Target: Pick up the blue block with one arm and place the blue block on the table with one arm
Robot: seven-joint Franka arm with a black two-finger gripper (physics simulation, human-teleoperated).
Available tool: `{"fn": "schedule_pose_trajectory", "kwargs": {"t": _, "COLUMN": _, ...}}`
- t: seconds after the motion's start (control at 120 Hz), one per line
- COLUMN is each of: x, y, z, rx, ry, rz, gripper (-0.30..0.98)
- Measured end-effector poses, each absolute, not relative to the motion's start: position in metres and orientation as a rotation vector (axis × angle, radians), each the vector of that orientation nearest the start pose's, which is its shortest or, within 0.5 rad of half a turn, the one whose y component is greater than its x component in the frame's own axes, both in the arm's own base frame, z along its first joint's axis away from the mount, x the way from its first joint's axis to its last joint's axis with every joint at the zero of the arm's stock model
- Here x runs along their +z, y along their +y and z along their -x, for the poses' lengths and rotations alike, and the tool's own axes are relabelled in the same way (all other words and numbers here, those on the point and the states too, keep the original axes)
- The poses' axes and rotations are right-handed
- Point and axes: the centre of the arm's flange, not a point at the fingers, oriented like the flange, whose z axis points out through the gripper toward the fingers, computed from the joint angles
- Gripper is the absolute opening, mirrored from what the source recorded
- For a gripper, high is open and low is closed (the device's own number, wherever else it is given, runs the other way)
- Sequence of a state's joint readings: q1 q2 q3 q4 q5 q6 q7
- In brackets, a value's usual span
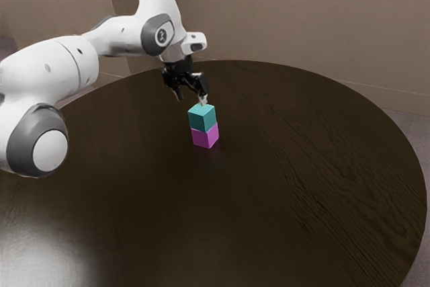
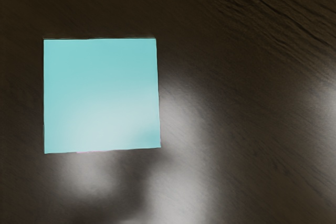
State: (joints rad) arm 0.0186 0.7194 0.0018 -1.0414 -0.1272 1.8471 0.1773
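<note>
Exterior view, 12 = its top edge. Pink block (image 1: 203, 138) close to dial center, sitting level, one vertical edge facing about 6. Brown wall (image 1: 302, 25) runs 12 to 2. Darker wall section (image 1: 129, 5) at 11, lighter wall (image 1: 47, 5) at 10. Baseboard (image 1: 403, 103) low on the wall, just before 3. Grayish floor (image 1: 421, 139) visible from 3 to 4.
</note>
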Motion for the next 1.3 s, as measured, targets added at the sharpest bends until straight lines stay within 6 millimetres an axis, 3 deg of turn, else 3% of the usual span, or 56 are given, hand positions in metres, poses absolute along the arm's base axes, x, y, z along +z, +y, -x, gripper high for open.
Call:
{"fn": "schedule_pose_trajectory", "kwargs": {"t": 0.2, "x": 0.412, "y": 0.020, "z": -0.780, "rx": -0.198, "ry": 0.198, "rz": 3.230, "gripper": 0.69}}
{"fn": "schedule_pose_trajectory", "kwargs": {"t": 0.4, "x": 0.385, "y": 0.021, "z": -0.791, "rx": -0.200, "ry": 0.211, "rz": 3.236, "gripper": 0.69}}
{"fn": "schedule_pose_trajectory", "kwargs": {"t": 0.517, "x": 0.388, "y": 0.024, "z": -0.797, "rx": -0.248, "ry": 0.218, "rz": 3.229, "gripper": 0.69}}
{"fn": "schedule_pose_trajectory", "kwargs": {"t": 0.583, "x": 0.376, "y": 0.024, "z": -0.800, "rx": -0.252, "ry": 0.224, "rz": 3.239, "gripper": 0.69}}
{"fn": "schedule_pose_trajectory", "kwargs": {"t": 0.675, "x": 0.358, "y": 0.027, "z": -0.803, "rx": -0.250, "ry": 0.222, "rz": 3.256, "gripper": 0.69}}
{"fn": "schedule_pose_trajectory", "kwargs": {"t": 0.892, "x": 0.334, "y": 0.026, "z": -0.807, "rx": -0.261, "ry": 0.236, "rz": 3.267, "gripper": 0.69}}
{"fn": "schedule_pose_trajectory", "kwargs": {"t": 1.117, "x": 0.322, "y": 0.022, "z": -0.809, "rx": -0.271, "ry": 0.254, "rz": 3.274, "gripper": 0.69}}
{"fn": "schedule_pose_trajectory", "kwargs": {"t": 1.3, "x": 0.327, "y": 0.031, "z": -0.808, "rx": -0.271, "ry": 0.247, "rz": 3.260, "gripper": 0.31}}
